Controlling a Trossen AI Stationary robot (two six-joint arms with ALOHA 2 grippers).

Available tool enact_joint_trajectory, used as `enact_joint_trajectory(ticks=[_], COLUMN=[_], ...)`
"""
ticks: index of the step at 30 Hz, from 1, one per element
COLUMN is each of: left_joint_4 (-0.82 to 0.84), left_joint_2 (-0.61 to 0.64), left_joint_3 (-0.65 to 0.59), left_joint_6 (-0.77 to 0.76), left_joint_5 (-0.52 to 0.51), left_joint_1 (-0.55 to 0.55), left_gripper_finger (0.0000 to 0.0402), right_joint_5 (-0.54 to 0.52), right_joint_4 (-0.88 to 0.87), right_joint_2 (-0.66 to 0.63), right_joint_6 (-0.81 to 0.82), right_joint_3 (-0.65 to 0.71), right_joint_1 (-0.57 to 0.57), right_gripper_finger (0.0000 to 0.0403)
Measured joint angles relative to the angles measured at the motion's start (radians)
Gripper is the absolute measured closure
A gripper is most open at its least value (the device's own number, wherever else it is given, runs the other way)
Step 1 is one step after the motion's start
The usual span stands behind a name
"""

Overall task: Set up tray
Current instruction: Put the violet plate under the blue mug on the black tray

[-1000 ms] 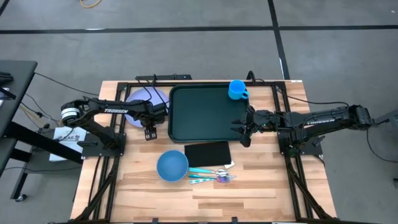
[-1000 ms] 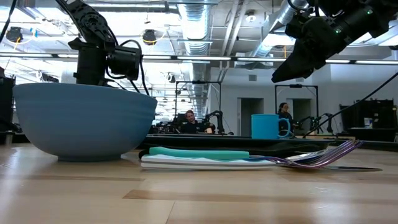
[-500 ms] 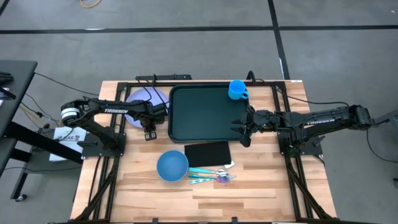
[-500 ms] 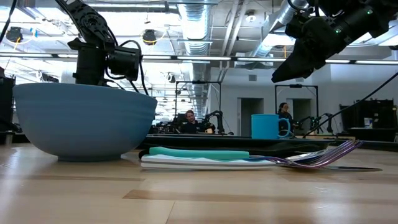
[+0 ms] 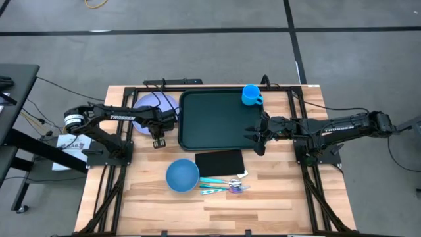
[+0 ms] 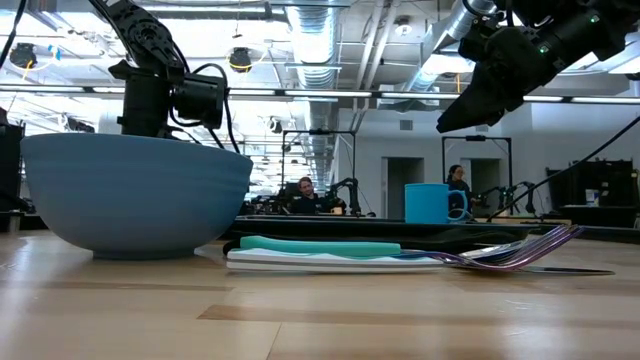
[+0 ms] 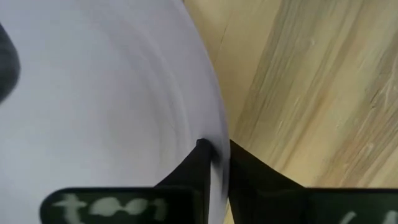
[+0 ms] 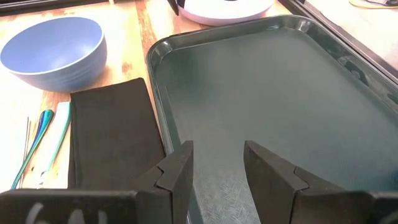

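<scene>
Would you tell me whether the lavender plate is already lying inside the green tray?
No, in the high view the lavender plate lies on the wooden table beside the tray, with the left gripper at its rim.

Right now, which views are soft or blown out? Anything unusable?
Left wrist view: lavender plate fills the left half of the frame, nearly featureless and soft, though the left gripper shut on its rim reads clearly. Low view: ceiling lights glare, blue bowl looms large and blocks the table behind it. Right wrist view: sharp, mild sheen on the tray. High view: even light, usable.
</scene>
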State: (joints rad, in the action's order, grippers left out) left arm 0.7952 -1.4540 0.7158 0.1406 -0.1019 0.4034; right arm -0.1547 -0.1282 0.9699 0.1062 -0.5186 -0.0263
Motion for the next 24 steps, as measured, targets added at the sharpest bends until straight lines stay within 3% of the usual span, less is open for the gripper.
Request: enact_joint_trajectory(ticks=[8,24], left_joint_4=[0.033,0.297], left_joint_2=[0.000,0.015], left_joint_3=[0.024,0.167], left_joint_6=[-0.001,-0.086], left_joint_5=[0.000,-0.124], left_joint_1=[0.000,-0.029], left_gripper_finger=[0.0385,0.0391], right_joint_5=[0.000,0.000], right_joint_4=[0.000,0.001], right_joint_2=[0.000,0.000], right_joint_6=[0.000,0.000], right_joint_3=[0.000,0.000], right_joint_1=[0.000,0.000], right_gripper_finger=[0.0269,0.0270])
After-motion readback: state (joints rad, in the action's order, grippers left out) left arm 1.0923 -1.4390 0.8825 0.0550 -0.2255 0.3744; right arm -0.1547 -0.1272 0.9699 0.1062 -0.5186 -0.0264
